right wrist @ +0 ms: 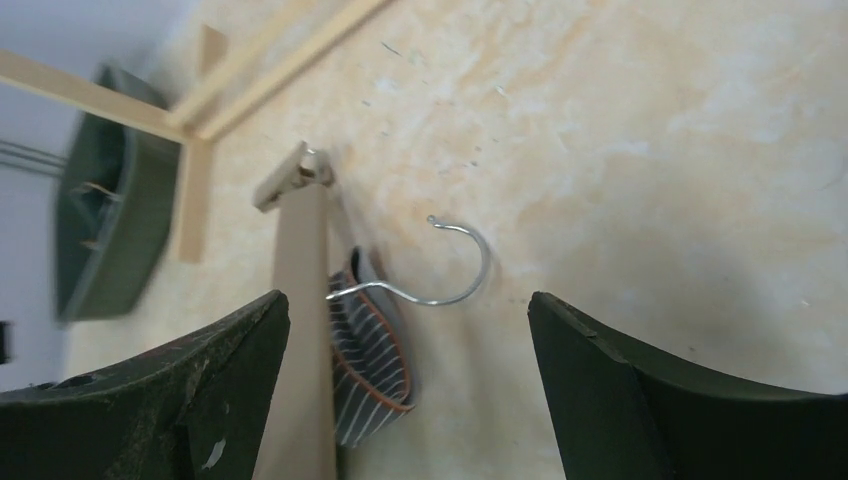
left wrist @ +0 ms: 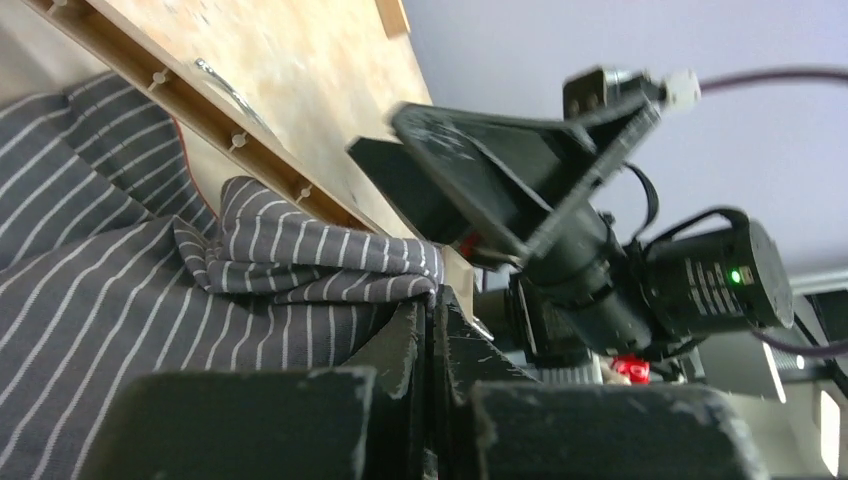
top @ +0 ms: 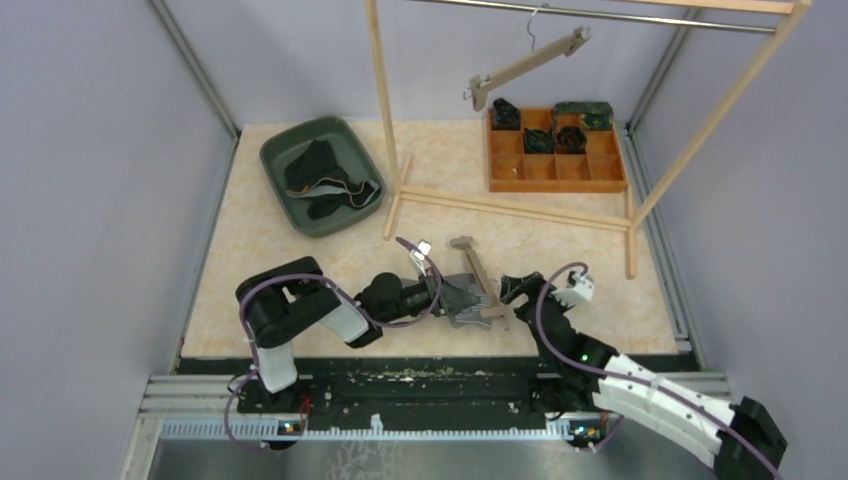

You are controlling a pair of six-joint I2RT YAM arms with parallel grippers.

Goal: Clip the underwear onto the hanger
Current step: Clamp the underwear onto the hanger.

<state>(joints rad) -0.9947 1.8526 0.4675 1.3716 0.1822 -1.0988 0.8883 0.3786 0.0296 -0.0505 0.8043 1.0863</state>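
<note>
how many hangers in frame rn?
2. The first hanger hangs tilted on the rail. The second hanger lies on the table near the front edge, beside the striped underwear. None appear hidden.

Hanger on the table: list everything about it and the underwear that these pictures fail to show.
1. Top external: part of the striped underwear sits under the left gripper; clipped or not, unreadable.
2. Left wrist: the hanger's clips fall outside the frame; the right gripper is motion-blurred.
3. Right wrist: the bottom edge cuts off the hanger's lower end; its bar hides much of the underwear.
</note>
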